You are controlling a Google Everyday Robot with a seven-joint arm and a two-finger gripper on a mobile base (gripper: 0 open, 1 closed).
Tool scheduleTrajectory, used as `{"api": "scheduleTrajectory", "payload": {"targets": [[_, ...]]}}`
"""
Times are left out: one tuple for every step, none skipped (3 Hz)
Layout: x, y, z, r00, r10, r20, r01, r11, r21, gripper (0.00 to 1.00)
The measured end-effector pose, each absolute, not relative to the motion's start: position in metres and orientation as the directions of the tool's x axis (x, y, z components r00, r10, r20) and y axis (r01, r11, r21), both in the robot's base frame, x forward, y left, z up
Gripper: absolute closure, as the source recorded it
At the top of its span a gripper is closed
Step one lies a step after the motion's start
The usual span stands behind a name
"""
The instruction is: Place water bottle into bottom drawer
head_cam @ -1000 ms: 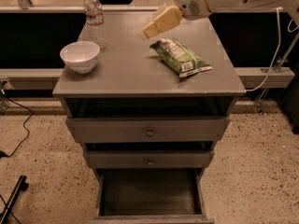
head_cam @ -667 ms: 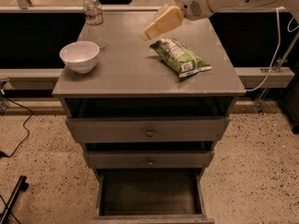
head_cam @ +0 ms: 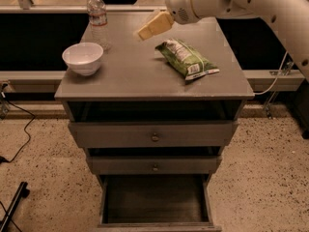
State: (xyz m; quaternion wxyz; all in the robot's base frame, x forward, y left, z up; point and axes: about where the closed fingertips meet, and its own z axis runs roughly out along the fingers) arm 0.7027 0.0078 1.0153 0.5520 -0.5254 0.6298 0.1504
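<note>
Pincer (head_cam: 153,26): pale yellow, at the end of the white arm (head_cam: 251,4) that enters from the right; hangs above the back middle of the table (head_cam: 140,76), tip pointing down and toward the left edge; released or clenched, cannot tell; not in contact with any item, and apart from the bottle. Water bottle (head_cam: 99,21): clear, white cap, pale label band; upright at the back left corner of the table, to the left of the pincer. White bowl (head_cam: 83,58): near the left edge, just in front of the bottle, close beside it. Green snack bag (head_cam: 187,58): lying flat toward the right side, below and to the right of the pincer. Bottom drawer (head_cam: 155,199): pulled out under the front edge, dark inside, nothing visible in it; the two shallower drawers, upper (head_cam: 154,135) and middle (head_cam: 154,166), above it, each with a round knob. Step in hand, as judged: the reach toward the bottle; grasp not yet made. Next move calls for: travel toward the back left corner, descent to the bottle's body, a grip that clears the bowl and does not tip the bottle; carrying it over the front edge down to the drawer comes after.
</note>
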Motion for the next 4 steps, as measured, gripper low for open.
{"api": "scheduleTrajectory", "payload": {"targets": [[0.738, 0.04, 1.002, 0.194, -0.441, -0.876, -0.793, 0.455, -0.405, 0.0], [0.762, 0.068, 0.998, 0.226, -0.37, -0.901, -0.805, 0.45, -0.386, 0.0], [0.791, 0.11, 0.993, 0.208, -0.279, -0.937, -0.846, 0.429, -0.315, 0.0], [0.81, 0.128, 0.988, 0.16, -0.246, -0.956, -0.86, 0.44, -0.257, 0.0]]}}
